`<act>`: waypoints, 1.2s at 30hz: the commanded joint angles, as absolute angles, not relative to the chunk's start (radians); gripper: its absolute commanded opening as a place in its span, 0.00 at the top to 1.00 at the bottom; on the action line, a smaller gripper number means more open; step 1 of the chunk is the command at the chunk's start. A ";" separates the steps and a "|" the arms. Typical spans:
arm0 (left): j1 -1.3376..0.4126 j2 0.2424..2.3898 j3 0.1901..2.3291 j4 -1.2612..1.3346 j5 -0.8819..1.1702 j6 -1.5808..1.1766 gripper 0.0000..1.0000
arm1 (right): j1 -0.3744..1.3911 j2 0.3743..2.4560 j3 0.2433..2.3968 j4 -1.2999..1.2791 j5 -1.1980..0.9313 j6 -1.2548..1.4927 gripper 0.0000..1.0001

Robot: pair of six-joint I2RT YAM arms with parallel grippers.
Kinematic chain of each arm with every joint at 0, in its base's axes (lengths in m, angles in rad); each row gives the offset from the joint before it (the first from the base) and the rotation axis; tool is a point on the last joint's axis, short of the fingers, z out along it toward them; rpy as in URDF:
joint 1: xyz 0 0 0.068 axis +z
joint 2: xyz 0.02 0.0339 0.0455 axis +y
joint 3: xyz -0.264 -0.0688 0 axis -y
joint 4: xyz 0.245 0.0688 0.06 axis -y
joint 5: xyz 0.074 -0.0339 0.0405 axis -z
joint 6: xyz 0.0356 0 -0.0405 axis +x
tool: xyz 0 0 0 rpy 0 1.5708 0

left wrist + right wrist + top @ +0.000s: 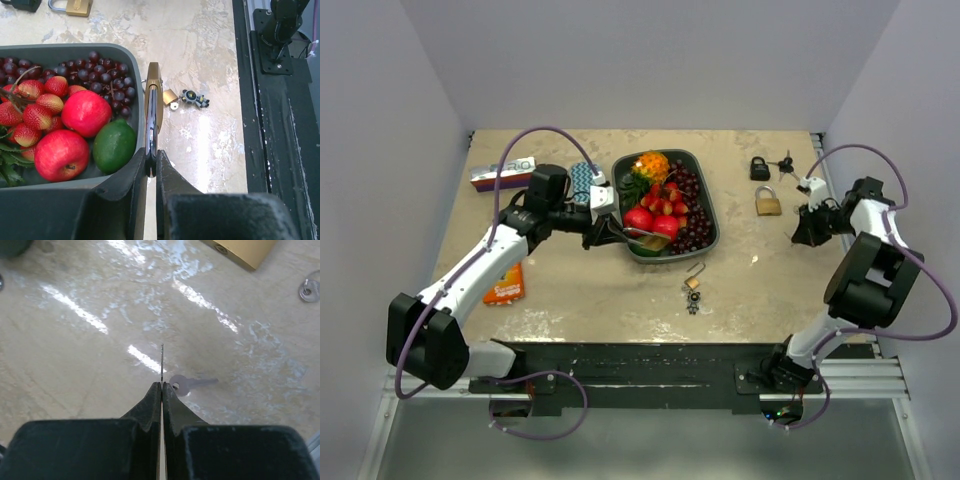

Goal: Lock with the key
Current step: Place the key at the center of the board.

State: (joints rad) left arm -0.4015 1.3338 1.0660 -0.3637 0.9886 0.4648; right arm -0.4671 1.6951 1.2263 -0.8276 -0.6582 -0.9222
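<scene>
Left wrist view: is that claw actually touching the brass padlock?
Touching. The left wrist view shows both fingers of the left gripper closed on the steel shackle of the brass padlock, with no gap.

My left hand (152, 162) is black, and the lock (153, 100) in it is gold with a dark shiny stripe. Right beside that hand, the grey tray (65, 49) has red apples (61, 154), a green lime (114, 146), spotty red strawberries (37, 115) and dark purple grapes (107, 77). The table (200, 60) is tan with pale cloudy marks. My right hand (161, 388) is black; its key (162, 362) looks dark grey.
</scene>
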 commanded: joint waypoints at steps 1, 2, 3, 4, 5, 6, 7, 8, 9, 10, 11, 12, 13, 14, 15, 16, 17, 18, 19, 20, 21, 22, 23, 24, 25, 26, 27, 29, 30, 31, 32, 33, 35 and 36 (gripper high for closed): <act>-0.417 1.322 1.105 -0.253 1.022 0.453 1.00 | -0.479 1.736 1.253 -0.738 -0.571 -0.957 1.00; -0.419 1.321 1.101 -0.253 1.017 0.453 1.00 | -0.480 1.746 1.249 -0.718 -0.557 -0.940 1.00; -0.423 1.321 1.100 -0.244 1.016 0.443 1.00 | -0.482 1.764 1.246 -0.683 -0.546 -0.936 1.00; -0.425 1.319 1.094 -0.238 1.012 0.437 1.00 | -0.483 1.772 1.238 -0.669 -0.534 -0.934 1.00; -0.425 1.318 1.092 -0.230 1.009 0.427 1.00 | -0.483 1.778 1.235 -0.632 -0.522 -0.917 1.00; -0.426 1.318 1.091 -0.227 1.005 0.420 1.00 | -0.483 1.787 1.232 -0.617 -0.515 -0.914 1.00; -0.428 1.315 1.086 -0.226 1.000 0.416 1.00 | -0.483 1.798 1.229 -0.601 -0.499 -0.902 1.00; -0.428 1.313 1.083 -0.224 0.997 0.410 1.00 | -0.483 1.805 1.230 -0.565 -0.488 -0.893 1.00; -0.428 1.310 1.080 -0.224 0.994 0.407 1.00 | -0.483 1.812 1.233 -0.557 -0.482 -0.893 1.00; -0.428 1.307 1.075 -0.224 0.993 0.405 1.00 | -0.483 1.824 1.238 -0.548 -0.463 -0.896 1.00; -0.428 1.305 1.074 -0.227 0.992 0.405 1.00 | -0.483 1.827 1.239 -0.532 -0.456 -0.899 1.00; -0.428 1.307 1.074 -0.229 0.992 0.406 1.00 | -0.483 1.833 1.241 -0.528 -0.446 -0.902 1.00; -0.428 1.307 1.075 -0.230 0.991 0.405 1.00 | -0.486 1.838 1.246 -0.525 -0.442 -0.911 1.00; -0.428 1.310 1.077 -0.232 0.989 0.406 1.00 | -0.485 1.845 1.250 -0.523 -0.436 -0.913 1.00; -0.428 1.315 1.080 -0.232 0.991 0.410 1.00 | -0.485 1.850 1.252 -0.522 -0.434 -0.914 1.00; -0.428 1.321 1.086 -0.233 0.989 0.411 1.00 | -0.485 1.855 1.259 -0.523 -0.436 -0.920 1.00; -0.428 1.325 1.091 -0.235 0.989 0.414 1.00 | -0.485 1.861 1.264 -0.525 -0.439 -0.920 1.00; -0.429 1.334 1.094 -0.236 0.989 0.419 1.00 | -0.485 1.864 1.269 -0.523 -0.439 -0.922 1.00; -0.430 1.338 1.098 -0.236 0.986 0.419 1.00 | -0.485 1.870 1.281 -0.525 -0.439 -0.922 1.00; -0.431 1.342 1.100 -0.238 0.988 0.419 1.00 | -0.486 1.884 1.288 -0.534 -0.437 -0.923 1.00; -0.433 1.350 1.101 -0.238 0.986 0.419 1.00 | -0.485 1.890 1.308 -0.543 -0.439 -0.922 0.96; -0.436 1.353 1.103 -0.239 0.985 0.419 1.00 | -0.485 1.896 1.321 -0.557 -0.440 -0.936 0.86; -0.442 1.356 1.104 -0.241 0.985 0.414 1.00 | -0.485 1.899 1.328 -0.584 -0.443 -0.940 0.77; -0.448 1.364 1.109 -0.244 0.985 0.411 1.00 | -0.485 1.891 1.338 -0.594 -0.452 -0.940 0.61; -0.454 1.368 1.112 -0.247 0.982 0.410 1.00 | -0.485 1.882 1.339 -0.604 -0.462 -0.954 0.54; -0.468 1.371 1.115 -0.244 0.979 0.394 1.00 | -0.485 1.870 1.338 -0.626 -0.474 -0.963 0.47; -0.475 1.379 1.121 -0.238 0.976 0.382 1.00 | -0.485 1.832 1.330 -0.629 -0.483 -0.972 0.36; -0.500 1.391 1.129 -0.219 0.968 0.333 1.00 | -0.483 1.790 1.325 -0.652 -0.521 -0.999 0.30; -0.508 1.403 1.141 -0.212 0.966 0.316 1.00 | -0.482 1.773 1.327 -0.669 -0.537 -1.009 0.24; -0.518 1.414 1.149 -0.201 0.957 0.293 1.00 | -0.477 1.734 1.328 -0.684 -0.570 -1.023 0.18; -0.540 1.422 1.158 -0.177 0.953 0.235 1.00 | -0.473 1.712 1.327 -0.708 -0.584 -1.028 0.15; -0.552 1.448 1.185 -0.164 0.950 0.204 1.00 | -0.468 1.688 1.319 -0.719 -0.601 -1.031 0.11; -0.590 1.483 1.224 -0.140 0.937 0.117 1.00 | -0.451 1.600 1.304 -0.747 -0.670 -1.039 0.07; -0.603 1.524 1.265 -0.134 0.934 0.089 1.00 | -0.442 1.565 1.284 -0.756 -0.690 -1.039 0.03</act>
State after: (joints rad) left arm -0.5503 1.4624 1.1233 -0.2871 0.9104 0.2657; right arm -0.4713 1.7264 1.2991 -0.6834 -0.5381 -0.9943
